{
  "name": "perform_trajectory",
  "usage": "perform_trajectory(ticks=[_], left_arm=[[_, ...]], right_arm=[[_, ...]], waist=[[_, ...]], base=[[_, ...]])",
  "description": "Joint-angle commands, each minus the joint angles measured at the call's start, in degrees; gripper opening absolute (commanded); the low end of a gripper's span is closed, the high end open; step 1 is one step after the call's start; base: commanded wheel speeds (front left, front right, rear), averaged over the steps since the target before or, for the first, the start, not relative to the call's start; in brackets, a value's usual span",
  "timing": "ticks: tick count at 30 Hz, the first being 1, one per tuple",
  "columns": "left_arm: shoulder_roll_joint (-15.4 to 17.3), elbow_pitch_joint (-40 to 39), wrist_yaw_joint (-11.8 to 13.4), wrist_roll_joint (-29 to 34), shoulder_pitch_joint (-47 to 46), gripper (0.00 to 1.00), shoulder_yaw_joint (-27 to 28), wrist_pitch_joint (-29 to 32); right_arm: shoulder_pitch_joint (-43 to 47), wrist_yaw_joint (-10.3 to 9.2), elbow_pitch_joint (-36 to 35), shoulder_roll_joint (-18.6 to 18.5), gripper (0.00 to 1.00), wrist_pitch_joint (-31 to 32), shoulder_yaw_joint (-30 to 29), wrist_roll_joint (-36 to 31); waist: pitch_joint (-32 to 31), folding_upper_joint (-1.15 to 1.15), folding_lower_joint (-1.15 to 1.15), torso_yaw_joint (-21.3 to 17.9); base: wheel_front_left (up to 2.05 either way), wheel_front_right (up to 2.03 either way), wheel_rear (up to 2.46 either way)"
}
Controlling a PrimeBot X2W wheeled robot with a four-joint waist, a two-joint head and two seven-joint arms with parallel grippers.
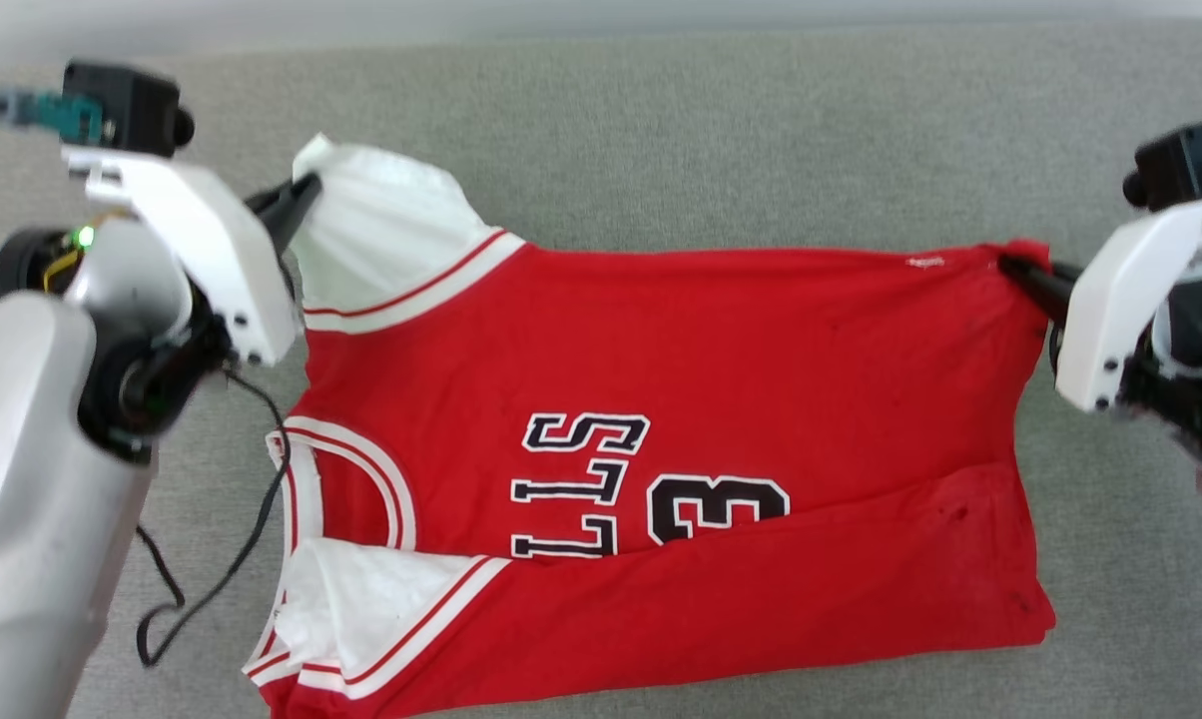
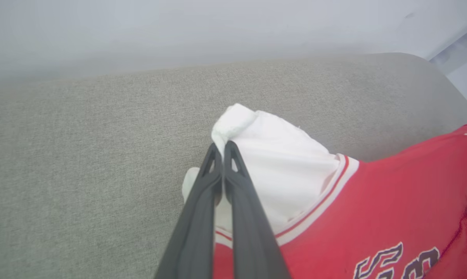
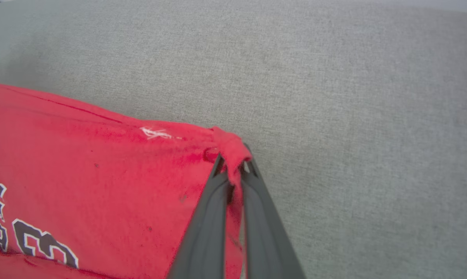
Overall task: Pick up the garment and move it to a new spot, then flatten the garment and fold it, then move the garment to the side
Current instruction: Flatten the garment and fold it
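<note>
The garment, a red jersey with white sleeves and black lettering, lies spread sideways on the grey fabric surface, its near long edge folded over the print. My left gripper is shut on the tip of the far white sleeve; the wrist view shows the left gripper pinching white cloth. At the far hem corner my right gripper is shut on red fabric. In the right wrist view a bunched red corner sits between the closed fingers of the right gripper.
The grey upholstered surface extends beyond the jersey on the far side and to both sides. A black cable hangs from my left arm beside the collar. A pale wall rises behind the surface.
</note>
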Motion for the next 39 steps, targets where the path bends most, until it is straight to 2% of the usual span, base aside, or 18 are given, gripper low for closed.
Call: perform_trajectory(ticks=[1,4,5,8,15,16,17,18,19,24,30,31,39], left_arm=[[0.6,-1.3,0.5,-0.6,2.3,0.0,0.6,-1.1],[1.5,-4.8,2.2,-1.4,9.2,0.0,2.3,-3.9],[1.9,-8.3,4.4,-1.9,16.9,0.0,3.3,-6.2],[1.5,-10.8,6.7,-2.9,24.8,0.0,3.9,-7.8],[-1.8,-11.6,9.5,-5.8,37.5,0.0,3.0,-9.6],[-2.4,-11.3,9.6,-6.3,38.6,0.0,3.0,-10.0],[-3.2,-10.9,9.6,-7.0,39.7,0.0,2.9,-10.3],[-3.8,-10.4,9.4,-7.5,40.8,0.37,2.7,-10.3],[-4.2,-9.9,9.3,-7.7,41.6,1.0,2.4,-10.5],[-5.8,-8.2,8.3,-7.0,43.2,1.0,2.9,-15.0],[-6.5,-9.9,10.9,-2.6,42.2,1.0,4.9,-23.7],[-6.5,-9.9,10.9,-2.6,42.2,1.0,4.9,-23.7],[-7.1,-15.7,12.7,4.9,39.8,1.0,5.1,-34.3]], right_arm=[[2.1,-0.04,-1.1,0.1,0.0,-0.6,-0.6,-0.5],[7.5,-0.04,-4.0,1.0,0.0,-1.6,-2.4,-1.1],[13.2,-0.05,-5.8,2.0,0.0,-2.5,-4.3,-1.8],[18.6,-0.05,-6.6,3.4,0.0,-3.7,-6.4,-2.4],[28.1,-0.05,-5.1,6.7,0.01,-7.2,-10.8,-3.0],[29.1,-0.05,-4.9,7.2,0.19,-7.6,-11.0,-3.1],[30.1,-0.05,-4.4,7.7,0.48,-8.1,-11.5,-3.0],[31.1,-0.05,-3.9,8.0,1.0,-8.2,-11.6,-2.8],[32.0,-0.05,-3.6,8.5,1.0,-8.6,-11.7,-2.5],[34.9,-0.06,-4.2,8.8,1.0,-11.0,-12.3,-2.7],[35.3,-0.04,-10.1,7.4,1.0,-9.8,-14.3,-2.8],[35.3,-0.04,-10.1,7.4,1.0,-9.8,-14.3,-2.8],[34.0,-0.04,-16.1,6.6,1.0,1.5,-21.3,-4.4]], waist=[[-1.9,0.0,0.01,0.5],[-4.0,0.0,0.01,0.6],[-5.6,0.0,0.01,0.8],[-6.8,0.0,0.01,1.2],[-8.0,0.0,0.01,2.1],[-8.2,0.0,0.01,2.0],[-8.4,0.0,0.01,2.0],[-8.6,0.0,0.01,2.0],[-8.9,0.0,0.01,2.0],[-10.4,0.0,0.01,1.1],[-13.2,0.0,0.01,0.2],[-13.2,0.0,0.01,0.2],[-14.7,0.0,0.01,0.9]], base=[[0.0,0.0,0.0],[0.0,0.0,0.0],[0.0,0.0,0.0],[0.0,0.0,0.0],[0.0,0.0,0.0],[0.0,0.0,0.0],[0.0,0.0,0.0],[0.0,0.0,0.0],[0.0,0.0,0.0],[0.0,0.0,0.0],[0.0,0.0,0.0],[0.0,0.0,0.0],[0.0,0.0,0.0]])
